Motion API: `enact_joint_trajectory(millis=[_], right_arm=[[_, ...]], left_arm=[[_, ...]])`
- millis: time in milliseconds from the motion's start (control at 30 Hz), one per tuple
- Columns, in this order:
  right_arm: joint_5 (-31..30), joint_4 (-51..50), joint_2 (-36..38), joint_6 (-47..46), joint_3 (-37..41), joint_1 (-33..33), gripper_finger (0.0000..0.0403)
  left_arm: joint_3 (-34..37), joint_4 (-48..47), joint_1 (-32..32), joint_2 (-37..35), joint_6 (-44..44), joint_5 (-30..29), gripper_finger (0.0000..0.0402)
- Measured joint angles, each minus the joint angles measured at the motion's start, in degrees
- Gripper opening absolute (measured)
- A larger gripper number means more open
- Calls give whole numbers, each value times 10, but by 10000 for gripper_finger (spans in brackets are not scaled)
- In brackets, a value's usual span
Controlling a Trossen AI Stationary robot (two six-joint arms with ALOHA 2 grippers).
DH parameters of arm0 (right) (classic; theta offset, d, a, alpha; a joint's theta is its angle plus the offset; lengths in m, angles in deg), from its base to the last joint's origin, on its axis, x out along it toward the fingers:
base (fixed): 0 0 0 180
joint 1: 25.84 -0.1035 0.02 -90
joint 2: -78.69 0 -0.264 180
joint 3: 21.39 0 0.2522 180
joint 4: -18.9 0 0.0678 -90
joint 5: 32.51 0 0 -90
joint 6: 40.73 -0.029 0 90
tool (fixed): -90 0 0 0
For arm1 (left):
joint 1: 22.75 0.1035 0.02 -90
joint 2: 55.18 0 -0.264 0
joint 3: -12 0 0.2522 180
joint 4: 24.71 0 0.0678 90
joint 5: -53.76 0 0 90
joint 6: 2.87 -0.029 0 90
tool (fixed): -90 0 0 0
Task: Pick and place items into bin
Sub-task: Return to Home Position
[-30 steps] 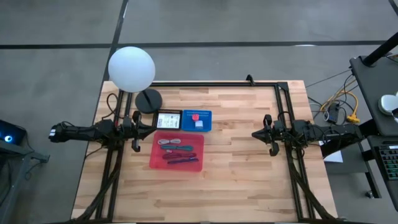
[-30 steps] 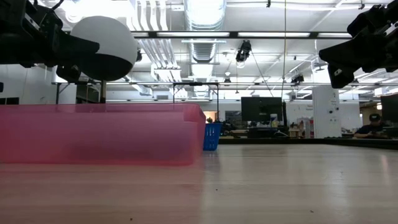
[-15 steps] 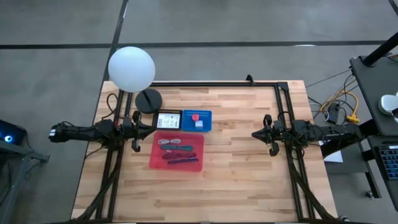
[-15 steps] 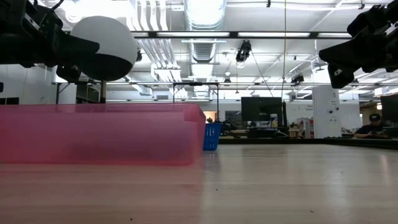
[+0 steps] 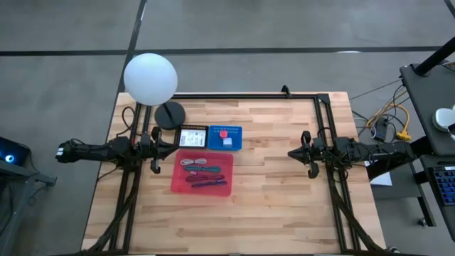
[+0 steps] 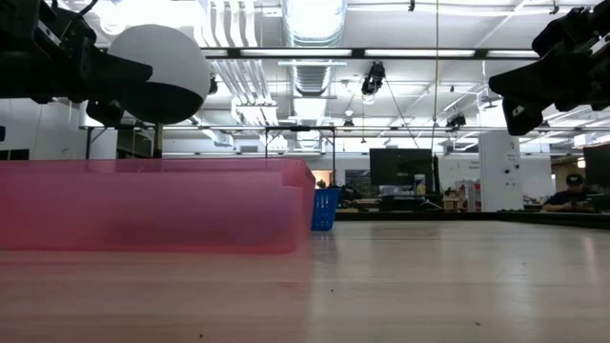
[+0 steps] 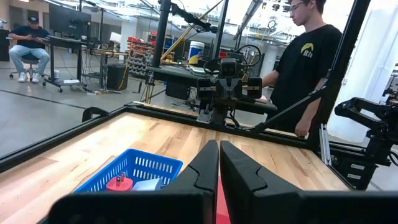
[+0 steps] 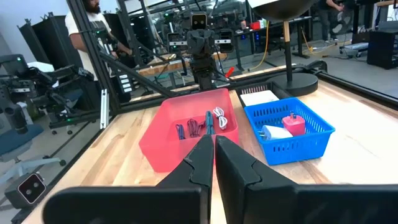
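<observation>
A red tray (image 5: 202, 173) lies at the table's middle left and holds teal, purple and white cords (image 8: 200, 126). A blue basket (image 5: 225, 137) behind it holds a pink cube (image 8: 291, 123) and a whitish block (image 8: 273, 132). My left gripper (image 5: 173, 148) is shut and empty, hovering left of the tray and basket. My right gripper (image 5: 291, 153) is shut and empty, hovering right of them. Both point level toward the table's middle. No green packet or grey-blue lump shows.
A lamp with a white globe (image 5: 150, 78) stands on its dark base (image 5: 169, 114) at the far left. A small black-and-white box (image 5: 193, 136) lies left of the basket. A black frame (image 5: 284, 95) rims the table. A person (image 7: 308, 62) stands beyond the right edge.
</observation>
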Motion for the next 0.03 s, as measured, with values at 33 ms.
enact_joint_trajectory(millis=[33], right_arm=[[0, 0, 0, 0, 0, 0, 9]], left_arm=[[0, 0, 0, 0, 0, 0, 0]])
